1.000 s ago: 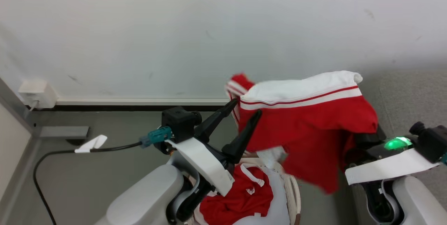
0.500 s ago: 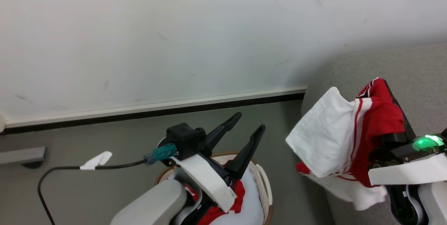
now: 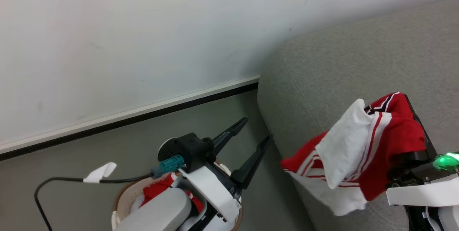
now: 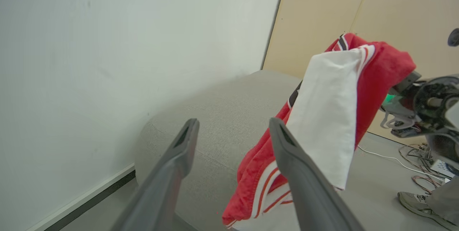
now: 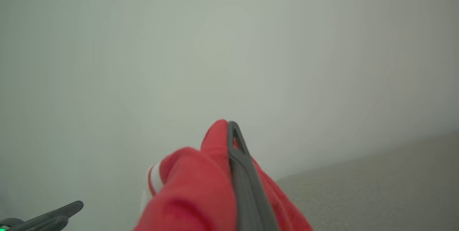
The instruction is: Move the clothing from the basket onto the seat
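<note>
Red clothing (image 3: 391, 141) pinched in right claw (image 5: 233, 134) above seat (image 3: 358, 55); left claw (image 3: 256, 128) spread near basket (image 3: 120, 197).

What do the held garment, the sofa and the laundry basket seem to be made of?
Red-and-white garment: soft matte sports fabric, likely a synthetic knit; it hangs in limp folds. Sofa: grey woven upholstery, matte, with a fine speckled weave. Laundry basket: probably plastic: smooth cream wall, brown rim; little shows.

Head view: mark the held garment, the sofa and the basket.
garment (image 3: 344, 145): head view, on its white panel.
sofa (image 3: 358, 51): head view, on bare grey upholstery.
basket (image 3: 121, 194): head view, on the brown rim.
</note>
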Available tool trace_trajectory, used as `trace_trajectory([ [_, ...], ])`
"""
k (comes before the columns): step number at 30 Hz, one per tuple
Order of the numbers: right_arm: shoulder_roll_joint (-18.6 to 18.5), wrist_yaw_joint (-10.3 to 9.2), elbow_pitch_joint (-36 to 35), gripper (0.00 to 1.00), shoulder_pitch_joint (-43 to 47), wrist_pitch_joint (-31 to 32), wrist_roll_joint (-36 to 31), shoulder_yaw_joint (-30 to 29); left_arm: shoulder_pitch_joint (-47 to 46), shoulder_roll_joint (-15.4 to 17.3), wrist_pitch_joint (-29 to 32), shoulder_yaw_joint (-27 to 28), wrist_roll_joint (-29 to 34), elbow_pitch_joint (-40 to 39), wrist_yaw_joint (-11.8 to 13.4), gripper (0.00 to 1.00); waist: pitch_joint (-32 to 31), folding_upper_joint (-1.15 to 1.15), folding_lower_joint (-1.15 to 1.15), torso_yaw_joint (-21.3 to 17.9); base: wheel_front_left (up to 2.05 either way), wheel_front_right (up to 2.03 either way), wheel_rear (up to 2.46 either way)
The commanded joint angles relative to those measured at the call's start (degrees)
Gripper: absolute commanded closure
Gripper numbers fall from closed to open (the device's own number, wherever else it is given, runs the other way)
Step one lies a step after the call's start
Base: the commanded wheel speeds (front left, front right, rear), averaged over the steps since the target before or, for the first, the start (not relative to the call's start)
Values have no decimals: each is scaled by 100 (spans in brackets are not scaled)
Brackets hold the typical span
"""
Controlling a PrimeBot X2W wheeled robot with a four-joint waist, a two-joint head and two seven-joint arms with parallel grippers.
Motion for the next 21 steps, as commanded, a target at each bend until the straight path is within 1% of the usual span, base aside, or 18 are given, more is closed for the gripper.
trace_trajectory([
  [1, 10, -12, -40, 100, 110, 0, -60, -31, 32, 45, -33, -19, 150, 7, -14, 0, 113, 0, 0, -269, 0, 0, 0],
  [5, 26, -12, -69, 100, 121, 0, -81, -19, -19, 44, -30, -63, 312, 46, -7, 0, 206, 0, 0, -461, 0, 0, 0],
  [9, 5, -12, -80, 100, 76, 0, -117, -23, -66, 11, -32, -70, 454, 73, -13, 0, 298, 0, 0, -546, 0, 0, 0],
  [16, -7, -12, -90, 100, -86, 0, -103, -66, -142, 13, -34, -75, 533, 138, -71, 0, 451, 0, 0, -566, 0, 0, 0],
  [18, 2, -12, -91, 100, -227, 0, 12, -71, -177, 23, -21, -74, 539, 154, -74, 0, 534, 0, 0, -552, 0, 0, 0],
  [21, -94, -12, 22, 100, -562, 14, 115, -77, -282, 40, 25, -82, 578, 154, -89, 0, 737, 0, 0, -481, 0, 0, 0],
])
